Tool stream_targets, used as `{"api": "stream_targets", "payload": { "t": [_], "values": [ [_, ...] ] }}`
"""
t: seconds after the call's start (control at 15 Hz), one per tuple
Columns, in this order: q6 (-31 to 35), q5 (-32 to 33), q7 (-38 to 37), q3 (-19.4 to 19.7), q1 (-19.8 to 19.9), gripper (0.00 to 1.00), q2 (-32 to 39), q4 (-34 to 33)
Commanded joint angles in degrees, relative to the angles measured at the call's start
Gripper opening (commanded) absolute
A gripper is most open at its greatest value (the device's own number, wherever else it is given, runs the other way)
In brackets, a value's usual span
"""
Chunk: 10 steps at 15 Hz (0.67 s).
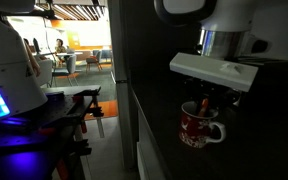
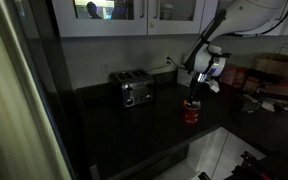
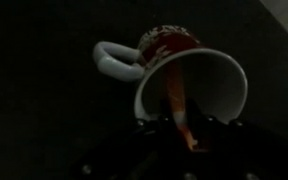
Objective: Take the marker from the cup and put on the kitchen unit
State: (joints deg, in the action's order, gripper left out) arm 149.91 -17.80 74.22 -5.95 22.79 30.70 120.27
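Note:
The red cup (image 1: 199, 128) stands upright on the dark kitchen unit (image 1: 159, 145); it also shows in an exterior view (image 2: 192, 113) and, with its pale inside and white handle, in the wrist view (image 3: 209, 75). The orange marker (image 3: 177, 100) leans out of the cup up between my fingers. My gripper (image 1: 204, 103) hangs straight above the cup, fingertips at its rim, and is still closing on the marker's upper end (image 1: 205, 96). The gripper also shows in an exterior view (image 2: 195, 96) and in the wrist view (image 3: 184, 135).
A dark boxy toaster (image 2: 136, 92) stands on the kitchen unit (image 2: 134, 130) to one side of the cup. A brown bag (image 2: 280, 68) and clutter lie past the cup. The counter's front edge (image 2: 174, 150) runs close by. White cabinets hang above.

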Motion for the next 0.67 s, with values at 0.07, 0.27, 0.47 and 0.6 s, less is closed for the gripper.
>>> {"api": "stream_targets", "payload": {
  "t": [0.07,0.27,0.47,0.6],
  "values": [
    [-1.5,-1.0,1.6,-2.3,2.1,0.05,0.1,-1.2],
    [-1.3,-0.5,1.2,-2.1,1.9,0.05,-2.2,1.0],
    [-0.1,-0.7,2.3,-2.3,2.0,0.05,-5.6,4.1],
    [1.2,-1.3,3.4,-2.3,1.6,0.05,-9.2,6.8]
  ]
}}
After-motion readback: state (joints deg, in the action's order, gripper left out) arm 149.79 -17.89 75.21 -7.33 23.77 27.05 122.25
